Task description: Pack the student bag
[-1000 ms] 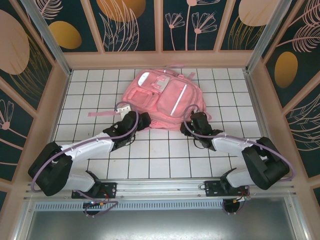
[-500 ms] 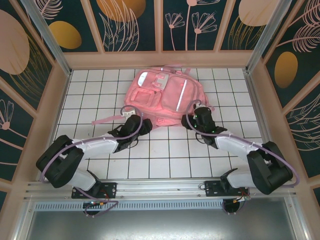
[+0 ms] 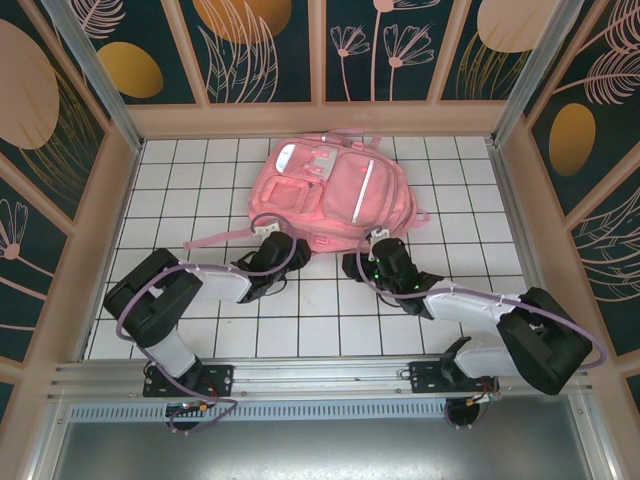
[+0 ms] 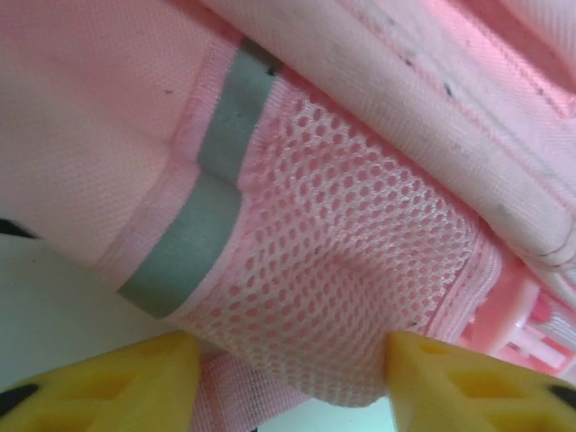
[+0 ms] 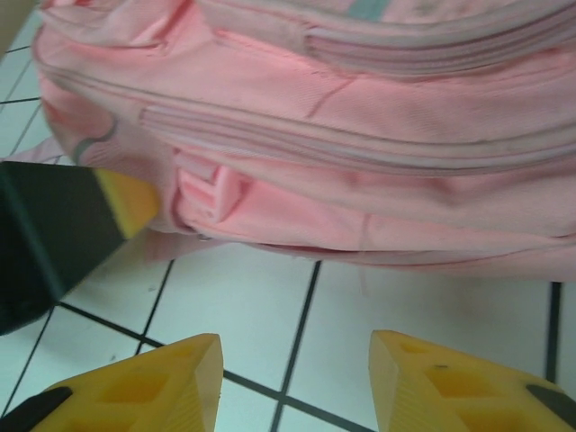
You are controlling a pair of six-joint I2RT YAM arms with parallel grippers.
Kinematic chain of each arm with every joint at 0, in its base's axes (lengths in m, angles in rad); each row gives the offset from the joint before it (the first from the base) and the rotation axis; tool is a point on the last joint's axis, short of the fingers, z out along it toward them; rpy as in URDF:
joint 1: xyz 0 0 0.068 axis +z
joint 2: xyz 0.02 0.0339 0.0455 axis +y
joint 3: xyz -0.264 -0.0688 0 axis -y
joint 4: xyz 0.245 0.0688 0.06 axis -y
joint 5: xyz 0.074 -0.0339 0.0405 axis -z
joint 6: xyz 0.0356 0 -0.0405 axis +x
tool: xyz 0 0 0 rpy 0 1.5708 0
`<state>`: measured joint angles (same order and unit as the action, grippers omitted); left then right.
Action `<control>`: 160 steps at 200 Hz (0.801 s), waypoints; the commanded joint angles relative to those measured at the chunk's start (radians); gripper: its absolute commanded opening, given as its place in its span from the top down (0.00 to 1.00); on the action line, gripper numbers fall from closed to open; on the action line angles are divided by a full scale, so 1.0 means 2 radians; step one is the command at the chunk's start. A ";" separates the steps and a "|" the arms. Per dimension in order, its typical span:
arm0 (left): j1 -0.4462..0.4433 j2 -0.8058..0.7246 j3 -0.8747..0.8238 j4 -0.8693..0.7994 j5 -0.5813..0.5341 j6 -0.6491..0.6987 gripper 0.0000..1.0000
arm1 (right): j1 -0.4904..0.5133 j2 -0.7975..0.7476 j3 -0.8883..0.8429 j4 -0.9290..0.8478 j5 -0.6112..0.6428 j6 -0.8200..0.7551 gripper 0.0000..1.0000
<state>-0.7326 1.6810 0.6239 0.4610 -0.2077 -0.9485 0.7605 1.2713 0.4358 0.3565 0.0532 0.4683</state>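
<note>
Large pink fabric backpack (image 3: 335,195) lies front-up toward the far middle of the white gridded bench (image 3: 180,190), grasp step in hand: left jaws, narrower than a second ago, straddle its pink mesh side pocket (image 4: 351,270) half-open, not visibly pinching; right jaws half-open, empty, over tile beside its near edge; next move calls for closing on fabric.

A tabletop (image 3: 320,320) of white tiles ruled by dark grid lines is seen from above; the same tiles and lines are shown close up in the right wrist view. The tabletop is enclosed on three sides by wall panels (image 3: 265,50) painted dark teal with pale pink and golden flowers; the panels are set in a wooden frame (image 3: 320,118), and aluminium posts (image 3: 92,72) are fixed at the far corners. A metal rail (image 3: 320,375) is laid along the near edge; a grey metal sheet (image 3: 320,450) is seen just below it.
</note>
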 commanded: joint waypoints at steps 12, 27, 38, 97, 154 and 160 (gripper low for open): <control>0.002 0.007 0.033 0.002 -0.008 -0.015 0.78 | 0.035 0.008 -0.014 0.068 0.024 -0.017 0.53; 0.002 -0.004 0.045 -0.020 -0.014 -0.016 0.93 | 0.057 0.019 -0.017 0.093 0.045 -0.027 0.55; 0.003 -0.014 0.054 -0.037 -0.018 -0.015 0.99 | 0.068 0.031 -0.014 0.105 0.059 -0.033 0.55; 0.003 -0.053 0.085 -0.069 -0.013 -0.009 1.00 | 0.078 0.090 0.001 0.164 0.079 -0.049 0.59; 0.003 -0.051 0.101 -0.076 -0.001 -0.010 1.00 | 0.079 0.155 0.032 0.207 0.074 -0.064 0.63; 0.003 -0.052 0.101 -0.077 -0.001 -0.010 1.00 | 0.080 0.163 0.035 0.211 0.076 -0.064 0.64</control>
<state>-0.7319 1.6146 0.7799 0.2653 -0.2153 -0.9775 0.9115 1.5497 0.4690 0.6846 0.1905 0.3656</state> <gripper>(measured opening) 0.063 0.367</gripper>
